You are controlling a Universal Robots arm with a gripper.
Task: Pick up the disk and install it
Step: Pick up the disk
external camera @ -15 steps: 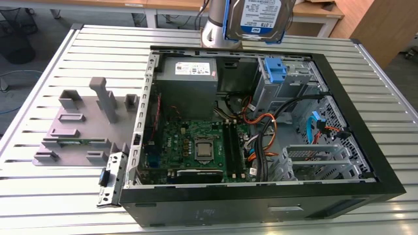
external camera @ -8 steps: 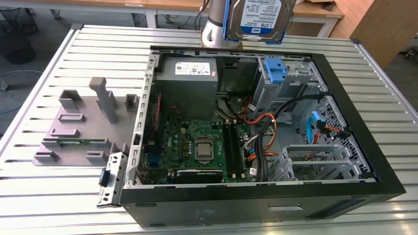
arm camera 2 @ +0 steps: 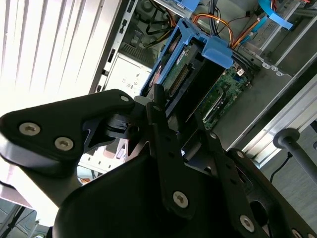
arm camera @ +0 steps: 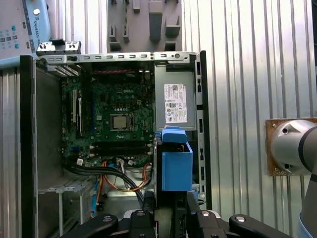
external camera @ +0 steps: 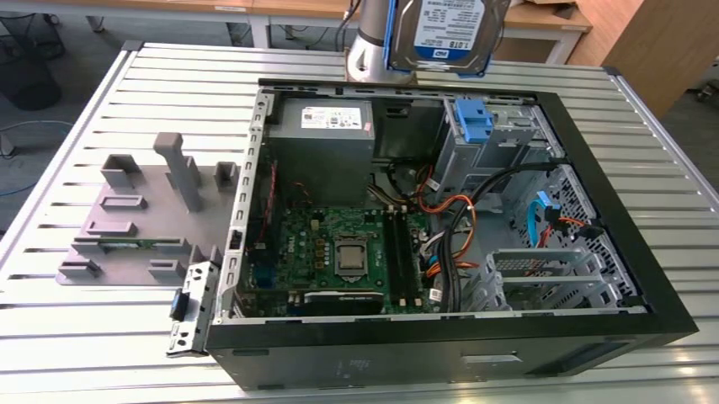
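Disk [external camera: 447, 25] is off the table [external camera: 113, 337], held high above the far rim of the open computer case [external camera: 629, 278], standing on edge with its labelled face toward the exterior camera. Its blue bracket [arm camera: 176, 161] runs round the edge. Gripper [arm camera 2: 178, 106] is closed narrow on the disk: in the second wrist view the black fingers [arm camera 2: 159, 114] clamp the flat faces near one end, so the other end and the bracket's blue tab hang free, probably the end meant to go in. The first wrist view looks straight down past the disk into the case, with the power supply [arm camera: 176, 101] just beside the bracket and the motherboard [arm camera: 114, 119] further across. Height looks chosen to clear the case wall and the orange cables [external camera: 450, 210]. Metal drive cage [external camera: 494, 139], with a blue latch, sits in the case near the point under the disk; likely the destination, not certain. Grey holder fixture [external camera: 135, 219] lies on the table at the exterior view's left, well apart. Pick-up done; disk not yet seated.
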